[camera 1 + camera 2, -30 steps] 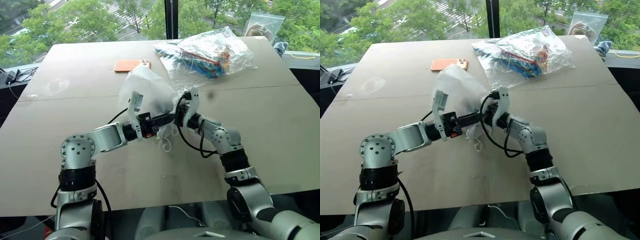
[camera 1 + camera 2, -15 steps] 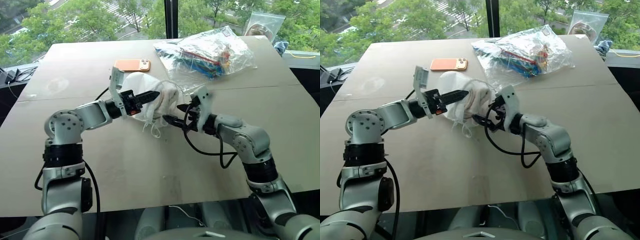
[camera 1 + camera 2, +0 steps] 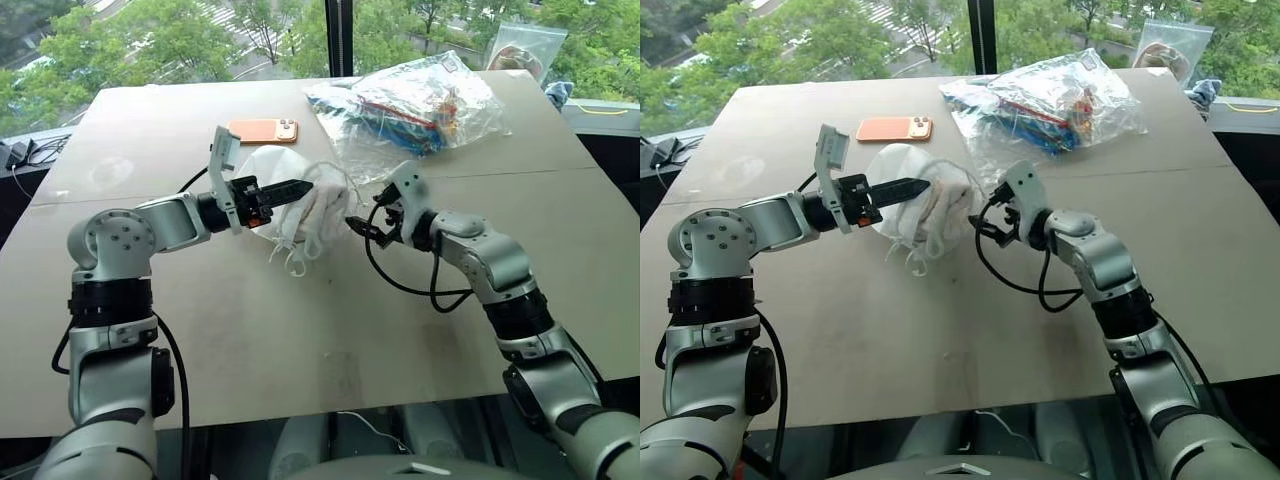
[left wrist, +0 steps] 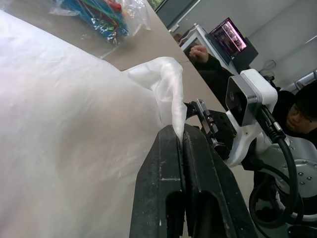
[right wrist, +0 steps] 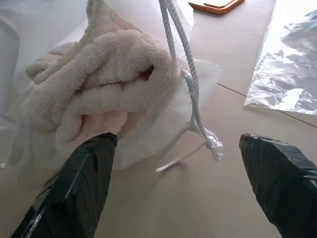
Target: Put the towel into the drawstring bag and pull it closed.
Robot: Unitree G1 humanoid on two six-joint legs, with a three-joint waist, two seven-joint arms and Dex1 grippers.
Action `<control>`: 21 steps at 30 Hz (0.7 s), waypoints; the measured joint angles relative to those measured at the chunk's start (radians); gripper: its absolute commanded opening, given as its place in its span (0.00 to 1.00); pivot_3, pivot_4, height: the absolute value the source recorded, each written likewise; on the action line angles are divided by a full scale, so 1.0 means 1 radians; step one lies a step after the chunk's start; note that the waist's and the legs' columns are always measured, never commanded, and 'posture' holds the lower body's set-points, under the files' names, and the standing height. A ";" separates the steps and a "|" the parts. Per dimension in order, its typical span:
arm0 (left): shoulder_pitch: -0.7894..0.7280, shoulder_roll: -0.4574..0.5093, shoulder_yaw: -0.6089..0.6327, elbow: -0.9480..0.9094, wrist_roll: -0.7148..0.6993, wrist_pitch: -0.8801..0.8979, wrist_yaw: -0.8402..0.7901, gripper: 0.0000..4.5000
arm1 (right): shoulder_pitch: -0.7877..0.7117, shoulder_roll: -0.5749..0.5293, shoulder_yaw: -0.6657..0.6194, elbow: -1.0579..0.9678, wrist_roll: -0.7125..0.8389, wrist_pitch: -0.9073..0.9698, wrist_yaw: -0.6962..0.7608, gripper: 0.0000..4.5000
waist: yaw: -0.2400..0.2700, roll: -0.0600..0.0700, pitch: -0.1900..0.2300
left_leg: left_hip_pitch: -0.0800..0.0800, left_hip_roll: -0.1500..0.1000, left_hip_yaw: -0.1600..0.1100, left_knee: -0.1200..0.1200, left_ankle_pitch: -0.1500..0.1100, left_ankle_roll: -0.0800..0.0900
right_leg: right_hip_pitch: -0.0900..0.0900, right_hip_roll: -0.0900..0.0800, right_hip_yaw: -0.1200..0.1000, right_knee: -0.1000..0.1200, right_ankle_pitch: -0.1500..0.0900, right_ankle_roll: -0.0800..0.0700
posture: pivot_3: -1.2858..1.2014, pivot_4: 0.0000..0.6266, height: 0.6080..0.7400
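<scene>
The thin white drawstring bag (image 3: 262, 172) hangs just above the table (image 3: 300, 340), bunched around the cream terry towel (image 5: 114, 79). The towel bulges out of the bag's mouth (image 3: 325, 205) on the side facing my right gripper. My left gripper (image 3: 312, 184) points level across the top of the bag and is shut on a fold of its fabric (image 4: 171, 99). White cords (image 5: 190, 94) dangle from the mouth, ending in a knot, and more cord hangs below the bag (image 3: 290, 262). My right gripper (image 3: 358, 228) is open, just to the right of the towel, holding nothing.
An orange phone (image 3: 263, 130) lies behind the bag. A clear plastic bag of colourful items (image 3: 410, 100) sits at the back right, with another plastic bag (image 3: 525, 45) at the far corner. A seated person (image 4: 297, 106) is beyond the table.
My right gripper has let go of the bag, opened wide and drawn back to the right. My left gripper has carried the bag left and a little up; the bag has collapsed around the towel.
</scene>
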 measured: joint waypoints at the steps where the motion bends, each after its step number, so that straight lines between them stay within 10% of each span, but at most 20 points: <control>1: 0.004 0.005 0.000 -0.009 0.003 0.001 -0.002 0.00 | -0.009 0.004 0.000 0.029 -0.005 -0.014 0.006 0.84 | 0.000 0.000 0.000 | 0.000 0.000 0.000 0.000 0.000 0.000 | 0.000 0.000 0.000 0.000 0.000 0.000 | 0.52 0.24 1.00; 8: 0.041 0.015 0.004 -0.045 0.017 0.012 -0.013 0.00 | -0.042 0.005 0.007 0.158 -0.055 -0.073 0.066 0.19 | -0.004 0.000 0.000 | 0.000 0.000 0.000 0.000 0.000 0.000 | -0.001 0.000 0.000 0.001 0.000 0.000 | 0.52 0.24 1.00; 21: 0.061 0.023 0.033 -0.066 0.021 0.021 -0.020 0.00 | -0.047 -0.023 0.014 0.191 -0.117 -0.127 0.138 0.19 | -0.004 0.000 0.000 | -0.001 0.000 0.000 0.000 0.000 0.000 | -0.002 0.000 0.000 0.001 0.000 0.000 | 0.52 0.24 1.00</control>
